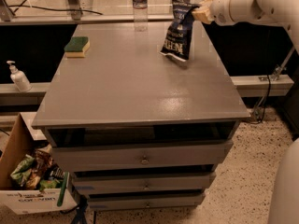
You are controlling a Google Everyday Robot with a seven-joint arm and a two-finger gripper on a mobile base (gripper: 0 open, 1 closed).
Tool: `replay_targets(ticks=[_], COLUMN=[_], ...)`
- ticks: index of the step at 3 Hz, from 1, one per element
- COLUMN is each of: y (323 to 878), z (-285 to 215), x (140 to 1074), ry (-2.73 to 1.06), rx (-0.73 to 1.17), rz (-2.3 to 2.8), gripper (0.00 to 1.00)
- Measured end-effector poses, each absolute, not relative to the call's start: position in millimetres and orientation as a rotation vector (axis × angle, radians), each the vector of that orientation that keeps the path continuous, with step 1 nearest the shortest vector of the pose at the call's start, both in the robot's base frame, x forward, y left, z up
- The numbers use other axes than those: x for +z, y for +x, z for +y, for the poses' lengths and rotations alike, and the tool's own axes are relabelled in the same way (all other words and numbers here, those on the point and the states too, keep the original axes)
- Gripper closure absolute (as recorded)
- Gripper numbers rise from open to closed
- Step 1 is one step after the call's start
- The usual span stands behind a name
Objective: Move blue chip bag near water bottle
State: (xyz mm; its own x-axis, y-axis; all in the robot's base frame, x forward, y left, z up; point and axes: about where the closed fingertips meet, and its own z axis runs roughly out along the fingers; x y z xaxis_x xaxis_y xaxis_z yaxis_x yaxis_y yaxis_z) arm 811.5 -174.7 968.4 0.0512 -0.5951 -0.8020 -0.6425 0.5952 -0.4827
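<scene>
The blue chip bag [178,32] hangs upright over the far right part of the grey cabinet top [135,87], its lower edge just above or touching the surface. My gripper [200,11] reaches in from the right and is shut on the bag's top right corner. The water bottle [139,4] stands upright at the far edge of the top, to the left of the bag and a short gap away from it.
A green and yellow sponge [77,46] lies at the far left of the top. A white pump dispenser [18,76] stands on a ledge to the left. A cardboard box of snacks [32,176] sits on the floor at lower left. Drawers [142,157] face front.
</scene>
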Motion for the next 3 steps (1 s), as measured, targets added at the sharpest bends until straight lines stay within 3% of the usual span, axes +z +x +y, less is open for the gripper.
replay_targets(ticks=[3], y=[878], z=[-168], x=[953], ry=[-0.814], rx=[-0.166], rz=[1.584], gripper=[1.0])
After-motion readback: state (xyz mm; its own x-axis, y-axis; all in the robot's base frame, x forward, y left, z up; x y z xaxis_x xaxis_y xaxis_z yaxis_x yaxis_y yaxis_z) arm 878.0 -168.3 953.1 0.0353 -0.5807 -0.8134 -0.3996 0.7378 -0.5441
